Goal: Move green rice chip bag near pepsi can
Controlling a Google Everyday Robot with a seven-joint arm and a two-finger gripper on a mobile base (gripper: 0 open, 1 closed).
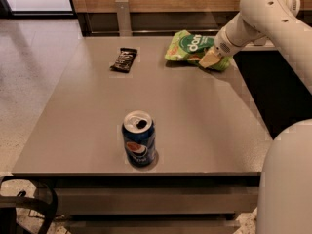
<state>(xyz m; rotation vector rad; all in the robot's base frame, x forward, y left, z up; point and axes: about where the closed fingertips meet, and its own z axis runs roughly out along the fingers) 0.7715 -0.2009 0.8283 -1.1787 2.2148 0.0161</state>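
Observation:
The green rice chip bag [191,47] lies at the far right of the grey table [195,116], with its dark-green oval and white letters facing up. My gripper [209,59] is down on the bag's right end and touches it, with the white arm [253,18] reaching in from the upper right. The pepsi can [139,145] stands upright near the table's front edge, left of centre, well apart from the bag. Its silver top is opened.
A small dark-brown candy bar wrapper [123,59] lies at the far left of the table, level with the bag. A grey post [123,14] stands behind the far edge. The robot's white body [287,179] fills the lower right.

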